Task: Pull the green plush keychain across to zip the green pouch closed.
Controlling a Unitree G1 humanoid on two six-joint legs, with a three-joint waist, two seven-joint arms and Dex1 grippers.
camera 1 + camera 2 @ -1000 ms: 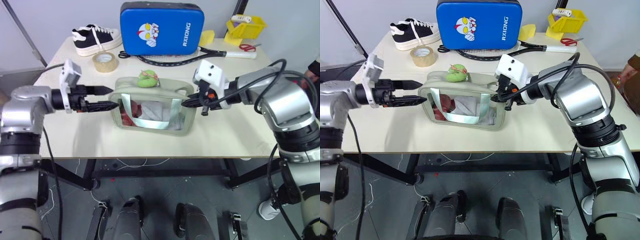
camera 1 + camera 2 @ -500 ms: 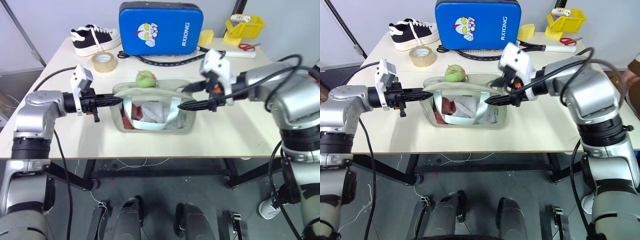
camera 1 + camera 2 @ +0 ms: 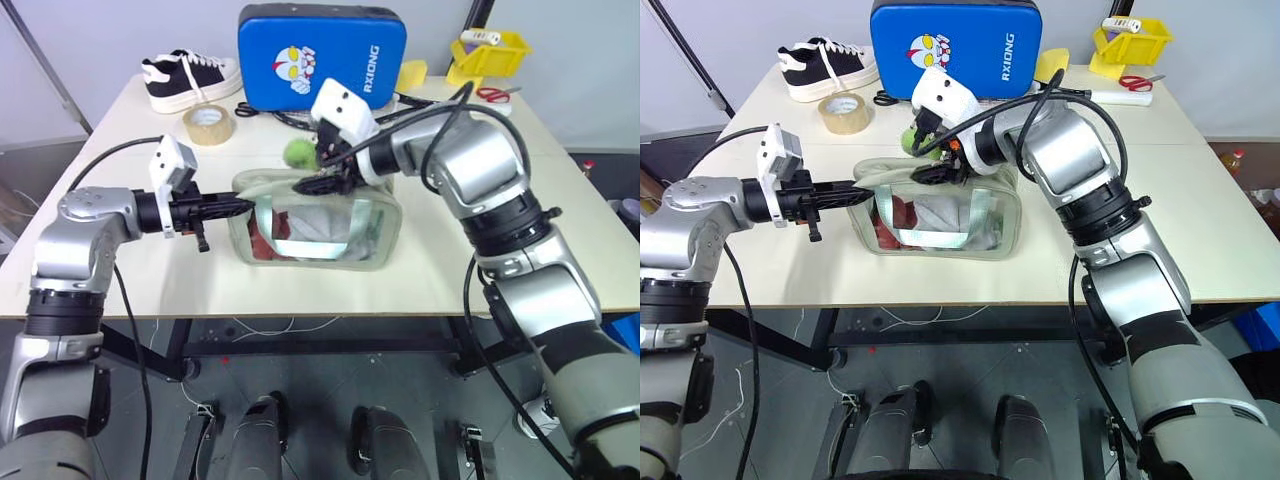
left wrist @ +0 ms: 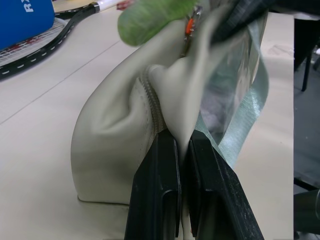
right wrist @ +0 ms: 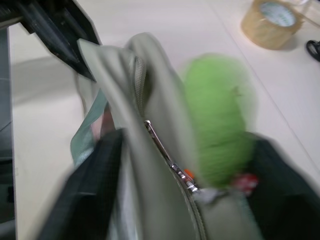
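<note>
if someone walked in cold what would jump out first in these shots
Most striking is the green pouch at mid-table, with both arms at it: the left tool is shut on the fabric at its end, while the right tool reaches over its top beside the green plush keychain. Behind them a big blue cartoon-face case stands upright at the table's far edge, a black-and-white sneaker to its left.

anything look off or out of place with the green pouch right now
The green pouch looks bunched at one end, where the left pincer pinches a fold of its fabric, puckering the zipper line. The green plush keychain sits at the top beside the right pincer. Nothing is spilled or damaged.
</note>
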